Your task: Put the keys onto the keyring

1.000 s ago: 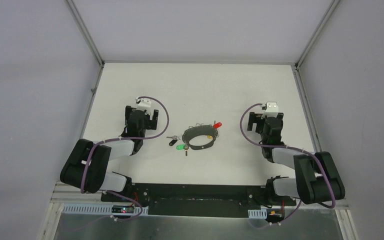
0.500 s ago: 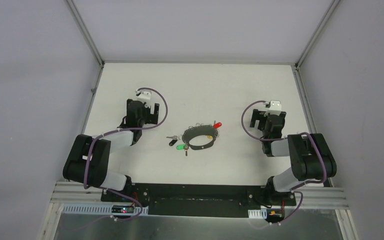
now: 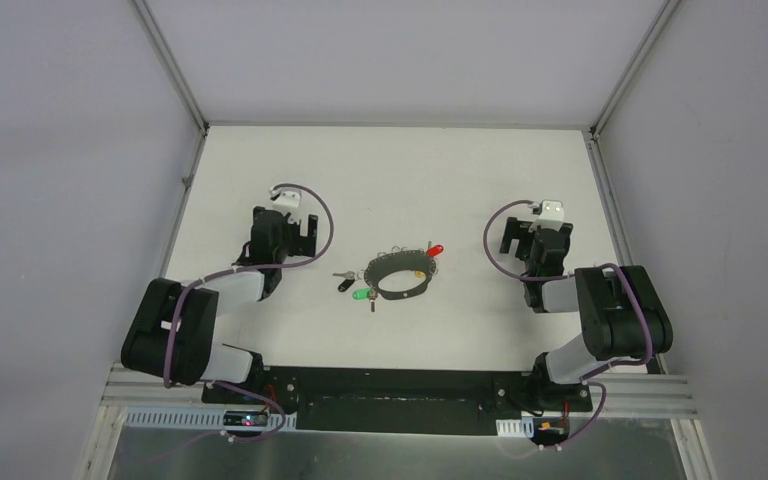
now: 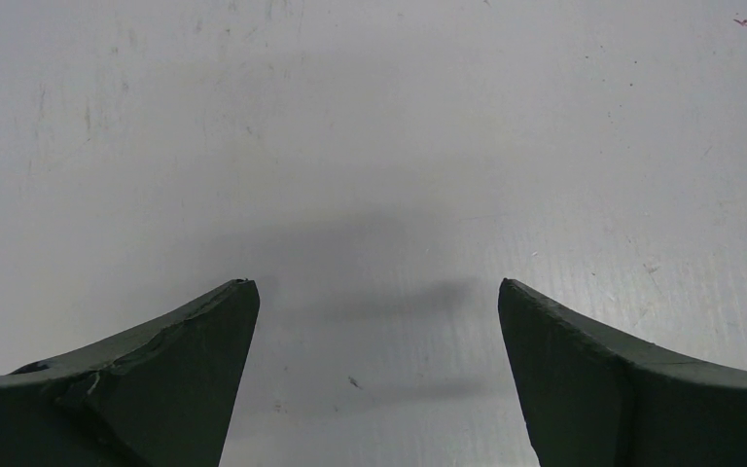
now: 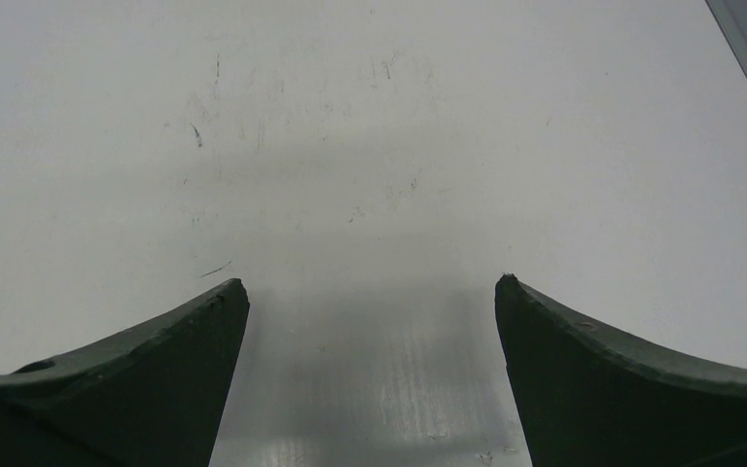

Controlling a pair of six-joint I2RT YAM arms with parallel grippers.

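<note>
Grey keyring [image 3: 400,293], one; keys [image 3: 360,294], four: red, yellow, green, black.

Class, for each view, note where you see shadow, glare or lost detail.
Top view: even, soft light; keyring and keys too small for detail. Left wrist view: blurred grey shadow on the table under the left gripper. Right wrist view: pale glare streaks below the right gripper.

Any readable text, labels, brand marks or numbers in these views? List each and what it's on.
No text can be read in any view.
Coloured tags on the keys: too small to tell whether they carry any print.
table: only scratches and specks in both wrist views, no writing.
</note>
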